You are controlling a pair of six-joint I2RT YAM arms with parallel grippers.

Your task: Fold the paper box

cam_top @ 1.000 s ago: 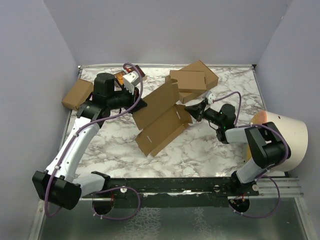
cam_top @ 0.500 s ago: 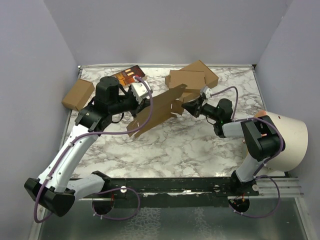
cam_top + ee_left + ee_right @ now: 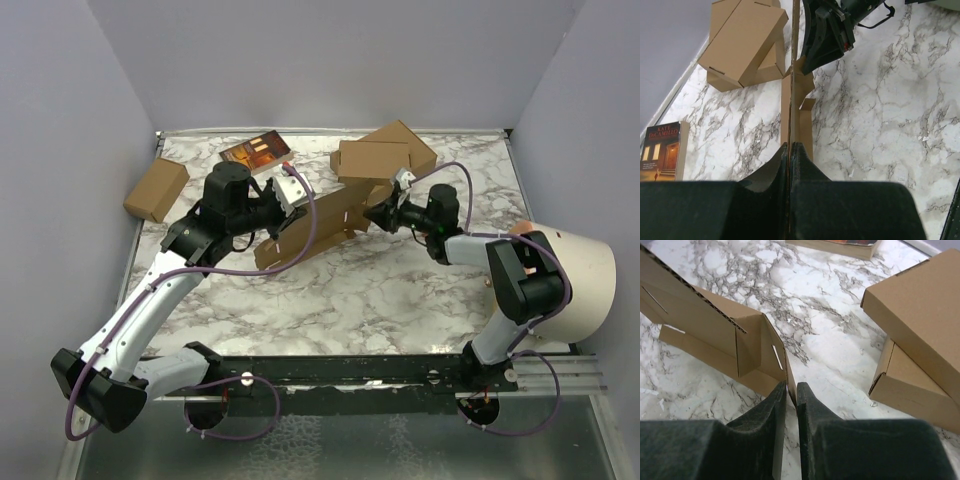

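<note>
The paper box [image 3: 315, 222], a flat brown cardboard sheet with flaps and slits, stands on its long edge across the middle of the table. My left gripper [image 3: 283, 200] is shut on its upper left edge. In the left wrist view the sheet [image 3: 797, 115] runs edge-on away from the left gripper [image 3: 790, 145], whose jaws are pressed flat on it. My right gripper [image 3: 376, 212] is at the sheet's right end. In the right wrist view a slit end flap of the paper box [image 3: 705, 325] sits between the right gripper's [image 3: 791, 385] slightly parted fingers, with a small gap beside it.
Two stacked ready-folded boxes [image 3: 385, 155] lie at the back right, close behind the right gripper, also in the wrist views as the stacked boxes [image 3: 742, 40] [image 3: 920, 300]. A book [image 3: 258, 150] lies at the back, a small carton [image 3: 156, 188] at the far left, a white dome [image 3: 570, 270] at the right edge.
The left arm has tilted the raised sheet, its gripper staying nearly in place. The right gripper moved down a little, and its jaws have loosened from shut to slightly parted.
</note>
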